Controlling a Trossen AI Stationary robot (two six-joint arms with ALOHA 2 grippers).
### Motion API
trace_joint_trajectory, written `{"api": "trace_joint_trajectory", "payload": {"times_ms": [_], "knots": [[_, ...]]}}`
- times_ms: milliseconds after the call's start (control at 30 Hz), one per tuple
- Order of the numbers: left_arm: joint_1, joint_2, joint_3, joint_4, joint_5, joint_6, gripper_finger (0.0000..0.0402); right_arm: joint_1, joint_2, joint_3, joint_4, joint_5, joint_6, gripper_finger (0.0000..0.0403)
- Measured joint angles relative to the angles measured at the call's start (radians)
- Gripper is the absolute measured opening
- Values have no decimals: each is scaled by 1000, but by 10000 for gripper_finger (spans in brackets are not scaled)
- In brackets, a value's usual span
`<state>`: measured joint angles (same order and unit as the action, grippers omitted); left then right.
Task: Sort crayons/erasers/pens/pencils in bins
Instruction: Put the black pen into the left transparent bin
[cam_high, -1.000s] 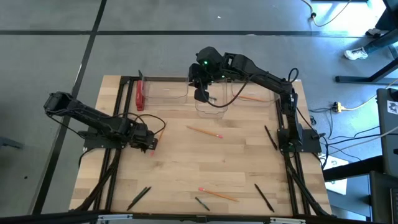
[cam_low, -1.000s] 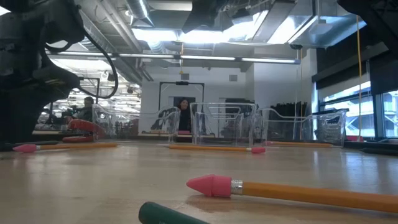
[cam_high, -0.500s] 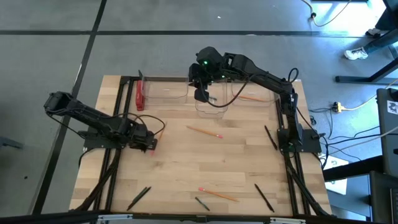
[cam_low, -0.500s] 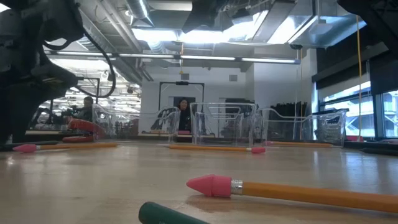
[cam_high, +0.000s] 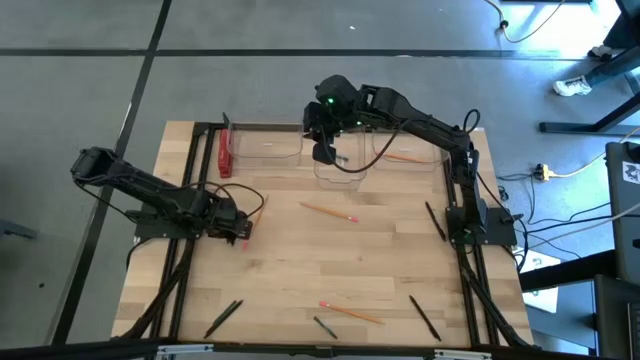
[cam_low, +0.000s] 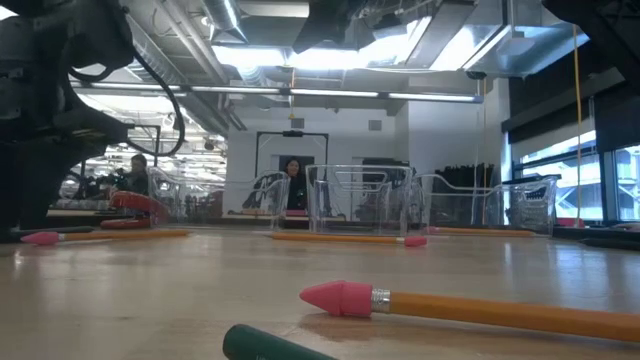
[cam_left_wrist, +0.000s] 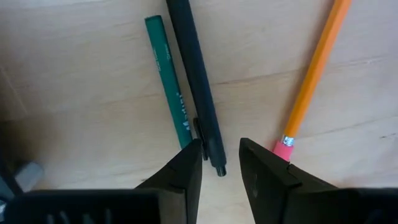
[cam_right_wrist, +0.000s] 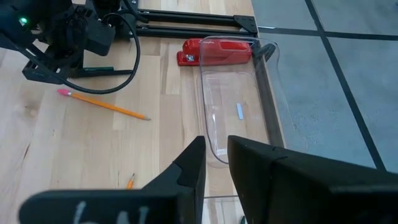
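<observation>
Sorting is barely starting: one pencil (cam_high: 404, 157) is lying in the upper-right bin (cam_high: 408, 158); others are littering the counter (cam_high: 300, 260). Left tool (cam_left_wrist: 221, 163), fingers apart, is straddling a pen (cam_left_wrist: 195, 84) beside a crayon (cam_left_wrist: 169, 78). Right tool (cam_high: 324, 153) is hanging over the middle bin (cam_high: 345, 176); can't tell its grip.

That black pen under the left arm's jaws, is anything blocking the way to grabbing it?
Nothing lies on top of the black pen; the left gripper hangs right over its end with open jaws. But a green crayon lies tight against it, and an orange pencil sits on the other side, so either might get nudged.
</observation>
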<state>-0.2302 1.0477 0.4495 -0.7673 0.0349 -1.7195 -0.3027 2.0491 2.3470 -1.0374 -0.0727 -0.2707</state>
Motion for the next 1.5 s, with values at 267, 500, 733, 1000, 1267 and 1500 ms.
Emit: {"api": "trace_joint_trajectory", "payload": {"times_ms": [267, 500, 733, 1000, 1267, 1500], "knots": [[0, 0, -20, 5, 0, -25, 100, 0, 0, 0, 0, 0, -3, 71], [0, 0, -22, 13, -1, -33, 100, 0, 0, 0, 0, 0, -3, 71], [0, 0, -9, 44, -5, -42, 100, 0, 0, 0, 0, 0, -3, 71], [0, 0, -9, -1, -8, -43, 100, 0, 0, 0, 0, 0, -3, 71], [0, 0, -9, -3, -8, -44, 100, 0, 0, 0, 0, 0, -3, 71], [0, 0, -9, 1, -8, -51, 100, 0, 0, 0, 0, 0, -3, 71]]}}
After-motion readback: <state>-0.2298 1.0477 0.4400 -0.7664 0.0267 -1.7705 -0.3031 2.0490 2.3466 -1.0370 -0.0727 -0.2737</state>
